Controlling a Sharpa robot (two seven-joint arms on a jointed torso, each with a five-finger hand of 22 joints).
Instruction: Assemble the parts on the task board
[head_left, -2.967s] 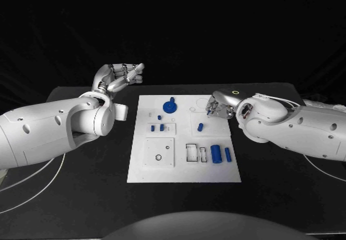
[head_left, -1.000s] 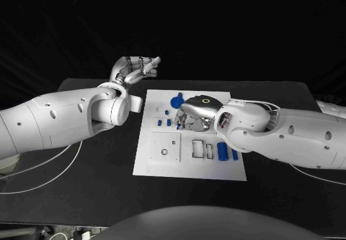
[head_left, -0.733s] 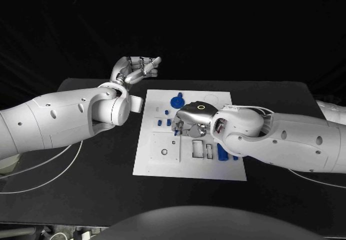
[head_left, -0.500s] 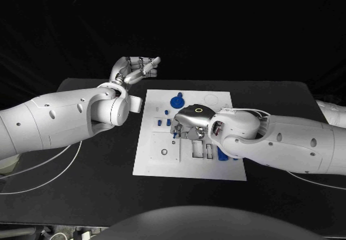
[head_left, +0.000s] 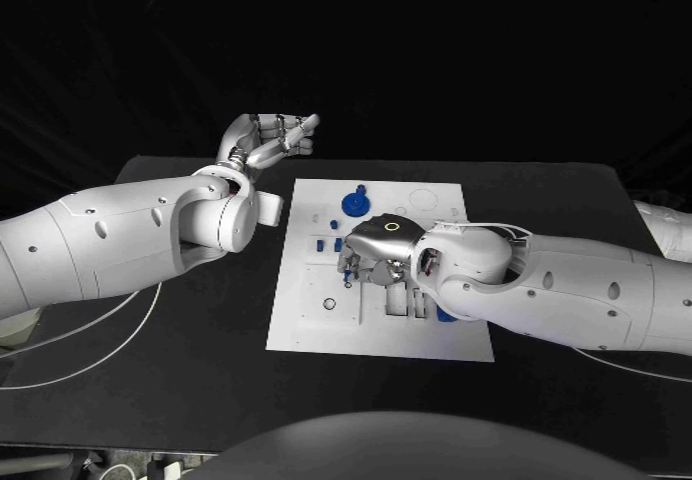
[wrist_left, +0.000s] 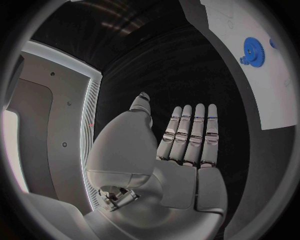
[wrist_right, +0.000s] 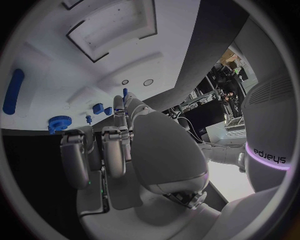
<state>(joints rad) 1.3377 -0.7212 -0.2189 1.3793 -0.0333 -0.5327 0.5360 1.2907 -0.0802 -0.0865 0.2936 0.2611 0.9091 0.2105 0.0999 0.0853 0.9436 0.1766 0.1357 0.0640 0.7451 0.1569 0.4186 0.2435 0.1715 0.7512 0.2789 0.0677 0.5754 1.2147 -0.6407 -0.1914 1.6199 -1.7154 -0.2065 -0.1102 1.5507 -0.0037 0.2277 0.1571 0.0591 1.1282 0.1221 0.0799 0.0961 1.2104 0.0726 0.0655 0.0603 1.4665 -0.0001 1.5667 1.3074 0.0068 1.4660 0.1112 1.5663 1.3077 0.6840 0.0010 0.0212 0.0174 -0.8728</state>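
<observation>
the black table (head_left: 173, 380) is matte and flat, with wide bare stretches along its near side and to both sides of the task board (head_left: 310, 335), a smooth white rectangular plate lying at its middle. the board's near strip and its far right corner are uncovered; shallow rectangular recesses and small round holes mark its face.

the right arm, glossy white and rounded, comes across the board's right half, and the silver right hand (head_left: 372, 255) sits low over the board's centre, fingers curled downward; in the right wrist view a small blue peg (wrist_right: 125, 93) shows at the fingertips, but whether it is actually pinched cannot be told.

the left hand (head_left: 267, 140) is raised beyond the board's far left corner, well apart from it, holding nothing; in the left wrist view its fingers (wrist_left: 194, 135) lie straight and side by side, thumb set apart.

a blue toothed gear (head_left: 351, 205) lies on the far part of the board, just beyond the right hand. small blue pegs (head_left: 320, 243) stand just left of that hand.
</observation>
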